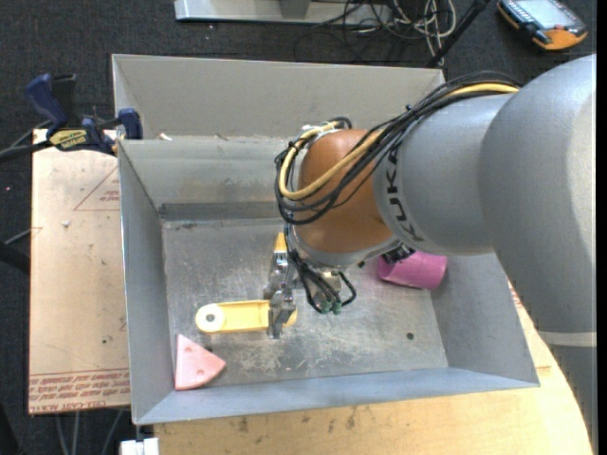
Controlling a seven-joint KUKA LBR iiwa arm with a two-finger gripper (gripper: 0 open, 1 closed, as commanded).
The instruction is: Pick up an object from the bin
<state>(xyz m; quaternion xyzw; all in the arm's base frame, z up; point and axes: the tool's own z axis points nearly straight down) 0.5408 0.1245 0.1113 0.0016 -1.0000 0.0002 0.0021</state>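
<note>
Hanging low in the bin (pixel 142 254), the gripper (pixel 281 318) sits at the right end of a flat yellow bar (pixel 237 318) with a round eye, which lies on the floor left of centre and is not yet lifted. Whether the tool is spread or pinching the bar cannot be told from here, so the grasp looks unconfirmed and the lift seems left to do.

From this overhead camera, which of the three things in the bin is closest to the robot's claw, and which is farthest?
1. Yellow flat tag with a hole: its right end lies directly under the gripper.
2. Pale pink wedge: front left corner.
3. Magenta lump: off to the right.
</note>
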